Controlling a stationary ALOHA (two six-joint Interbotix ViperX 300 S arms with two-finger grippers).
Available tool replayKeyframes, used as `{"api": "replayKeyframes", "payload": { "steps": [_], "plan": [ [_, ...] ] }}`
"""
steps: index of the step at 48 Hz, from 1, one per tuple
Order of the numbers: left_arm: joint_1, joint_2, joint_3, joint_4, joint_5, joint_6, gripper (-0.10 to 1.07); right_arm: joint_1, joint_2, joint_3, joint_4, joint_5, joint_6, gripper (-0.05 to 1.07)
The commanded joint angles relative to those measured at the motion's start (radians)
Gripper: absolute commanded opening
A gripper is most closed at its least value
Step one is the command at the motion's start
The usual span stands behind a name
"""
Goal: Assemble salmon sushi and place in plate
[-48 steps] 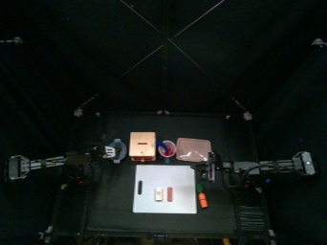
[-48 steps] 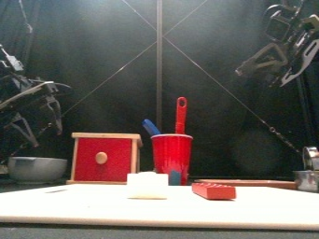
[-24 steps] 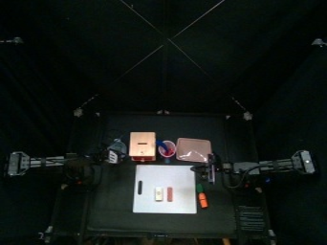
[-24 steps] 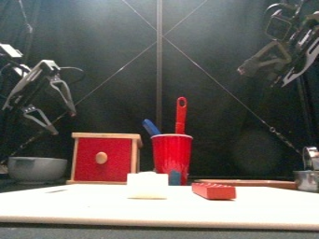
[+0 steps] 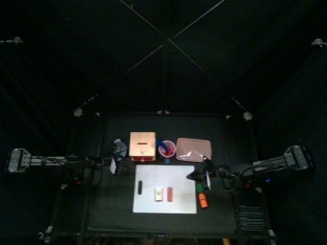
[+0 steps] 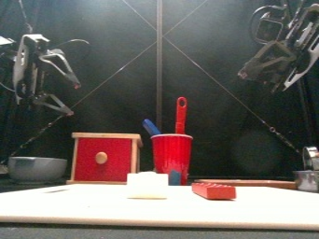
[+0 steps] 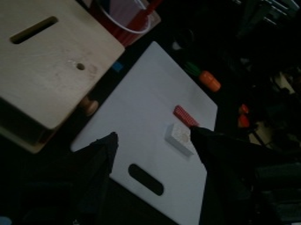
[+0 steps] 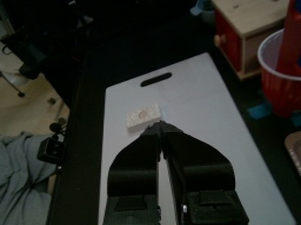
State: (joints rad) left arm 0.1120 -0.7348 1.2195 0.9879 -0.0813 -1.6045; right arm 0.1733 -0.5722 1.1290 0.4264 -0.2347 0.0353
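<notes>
From straight overhead, a white cutting board (image 5: 165,188) sat in the middle of the table. The little white rice block (image 5: 159,191) and the red salmon strip (image 5: 163,194) lay side by side on it, just apart, a little below the board's centre. A longer orange stick (image 5: 201,201) sat off the board's 3 o'clock edge. The pinkish plate (image 5: 193,148) was at about 1 o'clock from the board, bare, next to a red cup (image 5: 167,149) and a tan box (image 5: 143,145). Both arms hung off to the sides, well away from the food.

The front camera had the rice block (image 6: 147,186) and the salmon strip (image 6: 214,191) low on the board (image 6: 159,207), with the red cup (image 6: 173,158) and a box with a red front (image 6: 104,158) behind them. The left gripper (image 6: 30,63) and the right gripper (image 6: 277,47) were both up high, touching nothing.

The left wrist cam looked down on the board (image 7: 141,114) with the rice (image 7: 179,139) and the salmon (image 7: 186,115) next to each other. Its jaws were spread wide and empty.

The right wrist cam showed the rice (image 8: 143,114) on the board (image 8: 194,97), the red cup (image 8: 282,66) off at the edge, and its own jaws pinched together with nothing between them.
</notes>
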Motion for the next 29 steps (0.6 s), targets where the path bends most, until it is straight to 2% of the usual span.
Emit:
{"api": "replayKeyframes", "payload": {
  "steps": [1,7,14,23,29],
  "plan": [
    [-0.003,0.017,-0.031,0.035,-0.043,0.002,0.98,0.012,0.023,-0.04,0.032,-0.002,-0.002,0.11],
    [-0.012,0.041,-0.052,0.107,-0.098,0.003,0.98,0.041,0.075,-0.071,0.109,0.012,-0.002,0.23],
    [-0.014,0.051,-0.087,0.17,-0.094,0.003,0.98,0.064,0.11,-0.103,0.196,0.06,0.0,0.44],
    [-0.023,0.051,-0.1,0.198,-0.149,0.003,0.98,0.075,0.184,-0.141,0.393,0.063,-0.002,0.72],
    [-0.026,0.051,-0.092,0.199,-0.179,0.003,0.98,0.094,0.255,-0.183,0.468,0.066,-0.002,0.88]
  ]
}}
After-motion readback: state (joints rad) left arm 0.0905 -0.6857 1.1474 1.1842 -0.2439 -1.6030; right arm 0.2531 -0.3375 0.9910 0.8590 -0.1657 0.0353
